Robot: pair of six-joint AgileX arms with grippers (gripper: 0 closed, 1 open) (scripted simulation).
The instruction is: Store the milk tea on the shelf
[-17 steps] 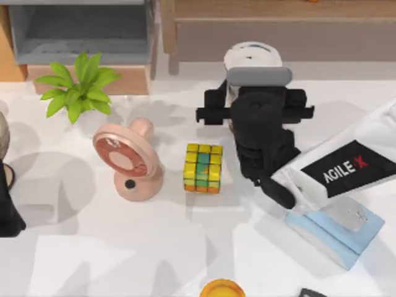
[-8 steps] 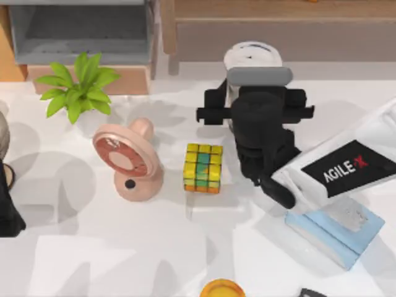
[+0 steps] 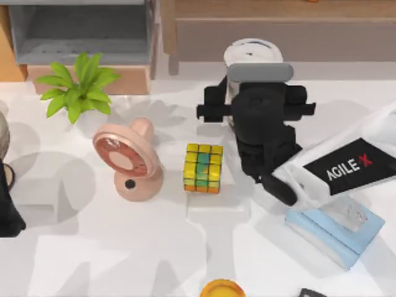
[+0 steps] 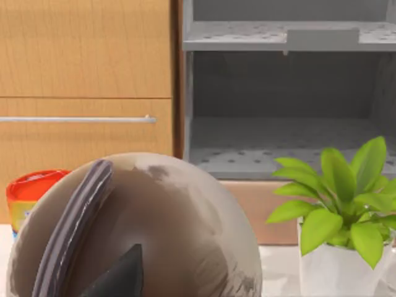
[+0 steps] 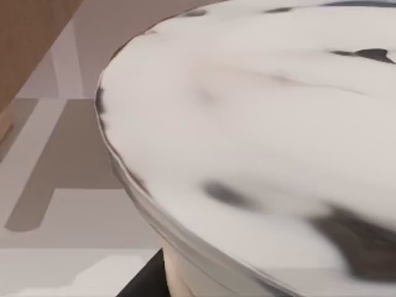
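**Milk tea on its way to the shelf**

The right claw (image 3: 257, 77) grips the milk tea (image 3: 252, 52) just in front of the shelf (image 3: 278, 25) — the carrying step, by my reading. Next it wants lifting clear of the top board, then setting down upright. The wrist hides the cup's body from above (lid alone visible). The left arm sits parked at the tabletop's (image 3: 124, 247) left edge; its claw's state I cannot tell.
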